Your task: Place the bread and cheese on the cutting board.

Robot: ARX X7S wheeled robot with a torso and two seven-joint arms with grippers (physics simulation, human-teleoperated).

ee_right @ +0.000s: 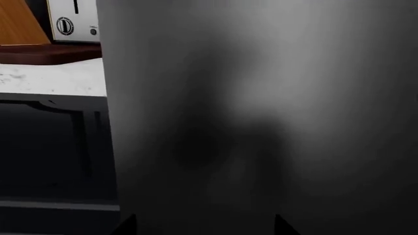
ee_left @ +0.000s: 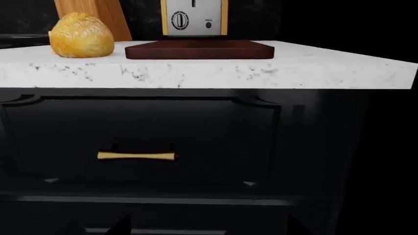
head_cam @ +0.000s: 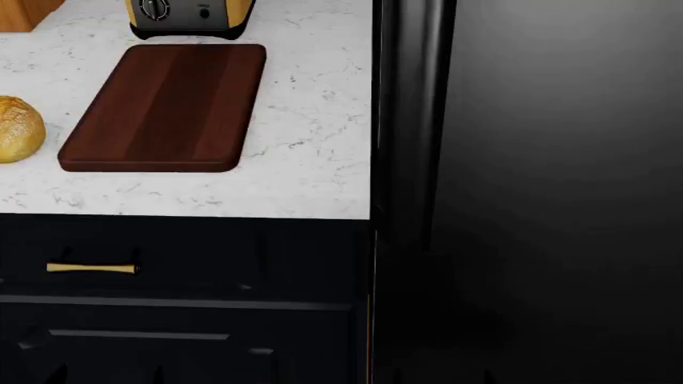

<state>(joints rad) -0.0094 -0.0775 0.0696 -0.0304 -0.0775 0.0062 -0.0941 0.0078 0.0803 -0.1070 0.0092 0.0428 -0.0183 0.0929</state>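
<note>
Sitting at nine o'clock of the cutting board (head_cam: 162, 106), just beside it, the bread (head_cam: 18, 128) is nearer the left arm. Neither claw's opening can be told; no cheese shows.

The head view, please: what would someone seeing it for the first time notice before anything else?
The dark reddish cutting board stands out, lying bare on the white marbled countertop just in front of a toaster. The golden bread sits on the counter beside the board, apart from it, at the picture's left edge. A tall black appliance front fills the right half; no cheese shows.
</note>
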